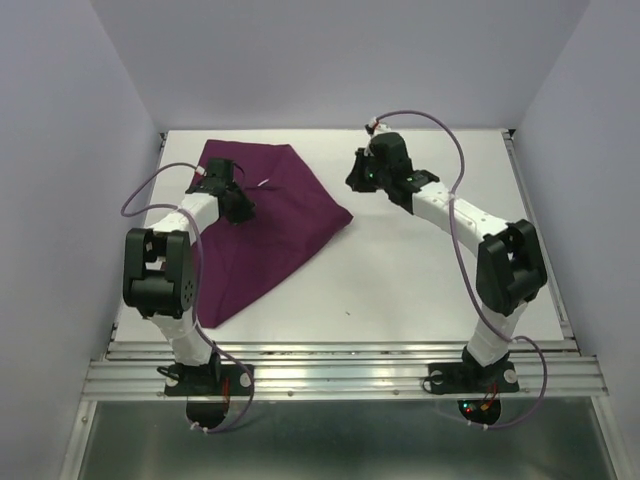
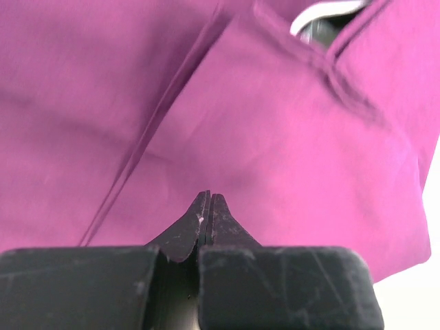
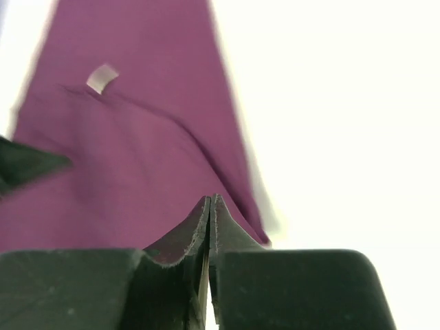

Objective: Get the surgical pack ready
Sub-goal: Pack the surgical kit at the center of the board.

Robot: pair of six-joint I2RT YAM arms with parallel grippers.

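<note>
1. The large deep-purple cloth drape (image 1: 270, 225) lies folded and rumpled on the white table (image 1: 430, 290), filling the 10 o'clock part of the top view, one corner pointing toward 3 o'clock.
2. The left gripper (image 2: 208, 199) sits over the cloth's upper part, its jaws pressed together; no fabric shows between them.
3. A small shiny pale piece (image 3: 103, 78) peeks from a fold; what it is cannot be told.
4. The right gripper (image 3: 210, 201) hangs at 12 o'clock, beside the cloth's right edge, jaws closed with nothing in them.
</note>
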